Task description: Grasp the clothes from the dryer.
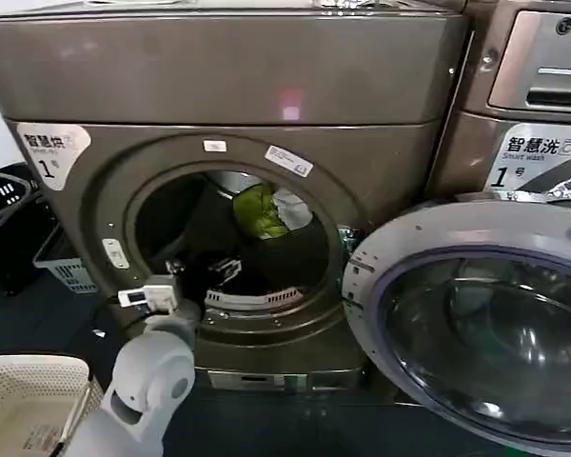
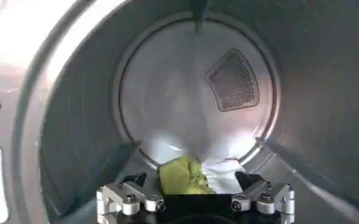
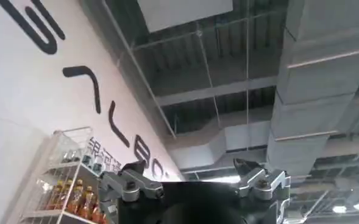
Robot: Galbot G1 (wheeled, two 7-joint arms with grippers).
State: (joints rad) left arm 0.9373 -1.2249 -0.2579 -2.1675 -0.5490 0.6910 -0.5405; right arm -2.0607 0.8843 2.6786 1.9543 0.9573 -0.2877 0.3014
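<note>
Lime-green and white fabric, the clothes [image 1: 265, 211], lie bunched at the back of the drum of the bronze-brown dryer [image 1: 219, 86], seen through its round porthole. The chrome-rimmed glass door [image 1: 476, 324] hangs swung wide open at the right. The left pincer [image 2: 195, 182] sits at the lower lip of the opening, jaws spread apart, pointed at the green garment and not touching it. The right pincer [image 3: 194, 176], jaws apart and empty, points up toward the ceiling. A cream basket [image 1: 29, 400] stands on the floor at the left.

dark floor [image 1: 38, 314], white wall [image 3: 21, 109] with black lettering, exposed ceiling ducts [image 3: 325, 91], drinks shelf [image 3: 69, 189]
</note>
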